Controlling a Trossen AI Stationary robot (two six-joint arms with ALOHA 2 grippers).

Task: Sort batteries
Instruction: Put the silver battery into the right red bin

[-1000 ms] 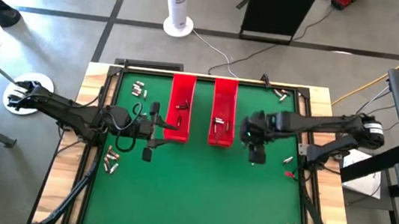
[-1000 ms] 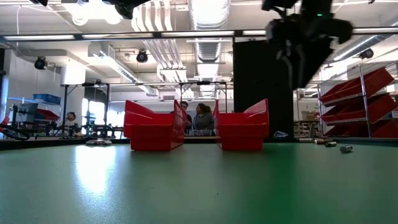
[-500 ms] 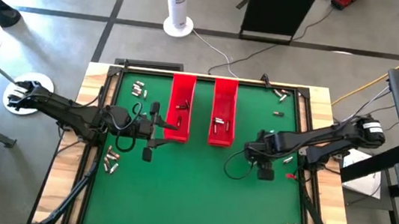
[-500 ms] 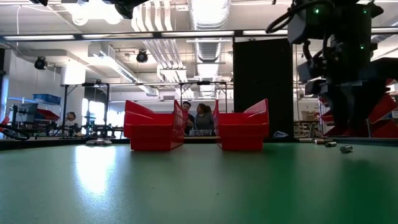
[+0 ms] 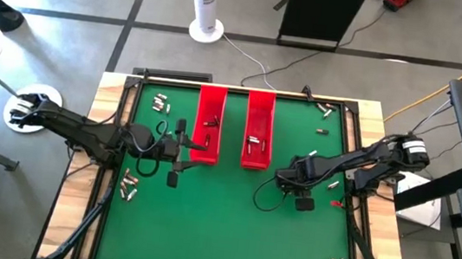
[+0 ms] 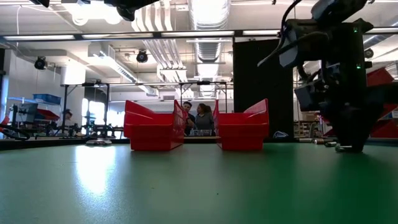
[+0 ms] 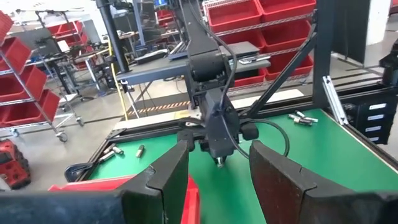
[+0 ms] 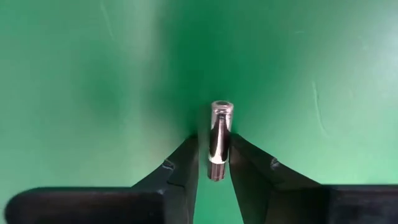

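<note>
The right gripper (image 8: 214, 163) is down on the green mat (image 5: 220, 224) right of the 2 red trays (image 5: 259, 124), its fingers pinching 1 battery (image 8: 219, 138) — seemingly to lift it (left gripper (image 7: 217, 171) waits, half open).

the right gripper (image 8: 215, 163) points down at the green desk (image 8: 93, 74). its two dark fingers (image 8: 179, 168) converge on a single battery (image 8: 219, 138), a small shiny silver cylinder lying on the desk surface. the fingers stand on either side of the battery's lower part, close against it or touching; whether they fully clamp it cannot be told. the battery's far end projects beyond the fingertips.
</note>
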